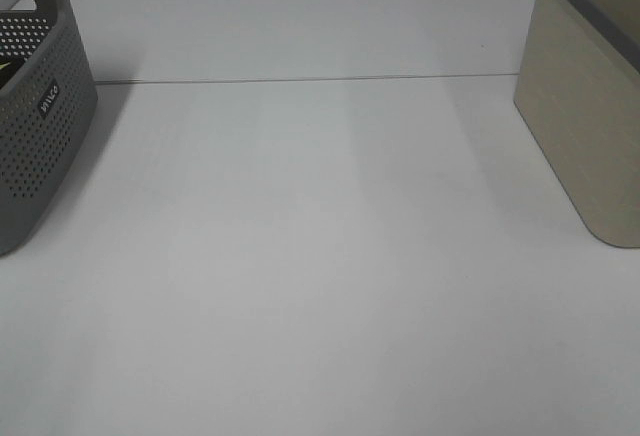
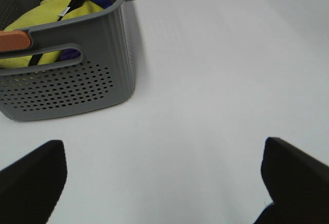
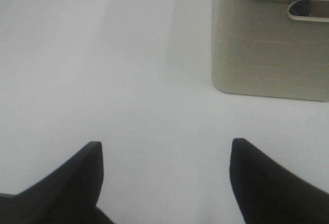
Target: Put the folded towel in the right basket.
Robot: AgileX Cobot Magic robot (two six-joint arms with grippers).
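Note:
A beige basket with a dark rim (image 1: 585,106) stands at the right of the white table; it also shows in the right wrist view (image 3: 270,41). A grey perforated basket (image 1: 35,106) stands at the left and holds a yellow cloth (image 2: 49,16) and something blue. Whether the yellow cloth is the folded towel I cannot tell. My left gripper (image 2: 163,180) is open and empty above bare table near the grey basket (image 2: 77,75). My right gripper (image 3: 164,178) is open and empty short of the beige basket. Neither gripper shows in the exterior high view.
A seam line (image 1: 300,79) runs across the table's back between the baskets. The white tabletop (image 1: 320,256) stretches between the two baskets.

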